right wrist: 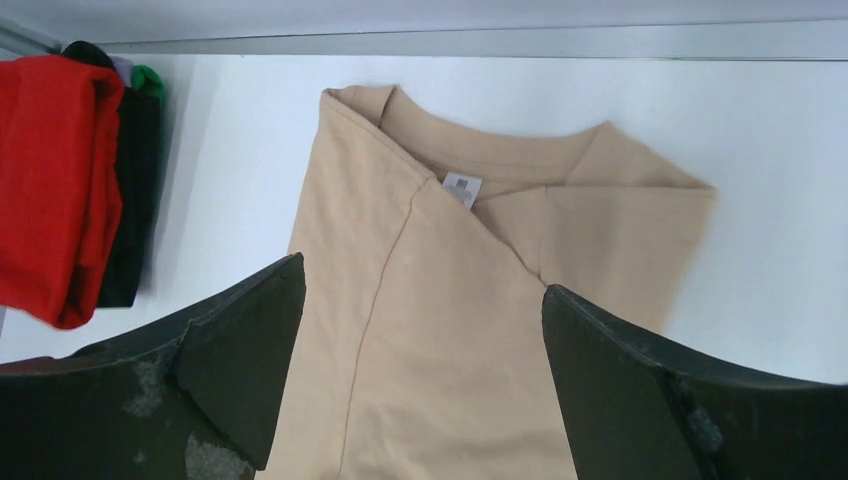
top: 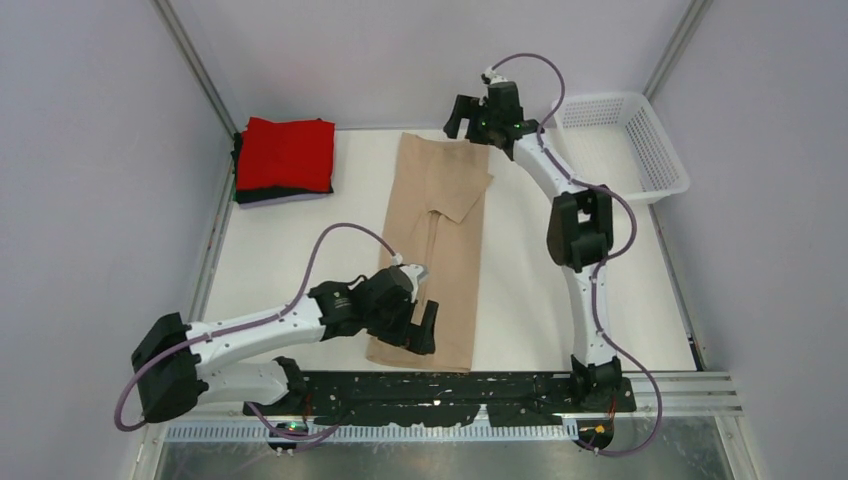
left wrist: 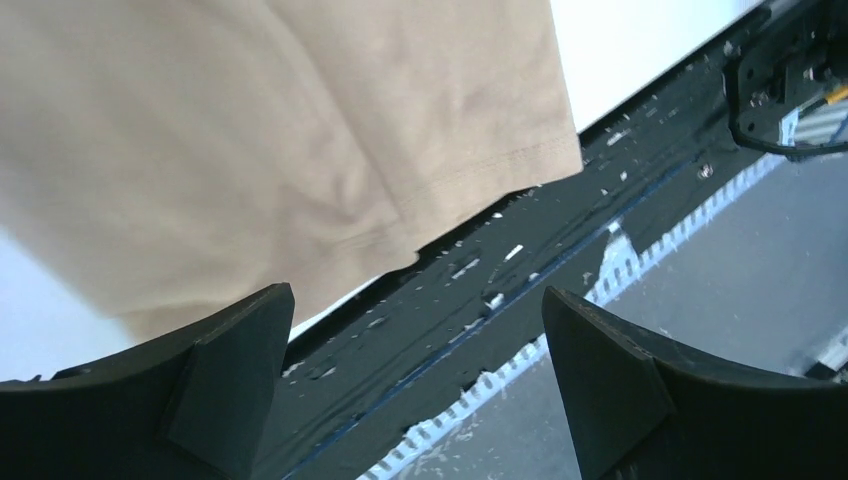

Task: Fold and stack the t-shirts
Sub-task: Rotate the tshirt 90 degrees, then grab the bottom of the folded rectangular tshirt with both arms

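Note:
The beige t-shirt (top: 440,230) lies in the middle of the table, folded lengthwise into a long strip with its collar at the far end. My left gripper (top: 425,330) is open and empty over its near hem; in the left wrist view (left wrist: 416,293) the hem corner (left wrist: 300,130) lies just beyond the fingertips. My right gripper (top: 465,125) is open and empty over the collar end; the right wrist view (right wrist: 422,276) shows the beige t-shirt (right wrist: 450,230) between the spread fingers. A folded red t-shirt (top: 288,152) tops a stack of dark and pale lavender ones at the back left (right wrist: 50,180).
A white mesh basket (top: 640,140) stands at the back right. The black base rail (top: 440,395) runs along the near edge, right under the left gripper (left wrist: 450,300). Grey walls enclose the table on three sides.

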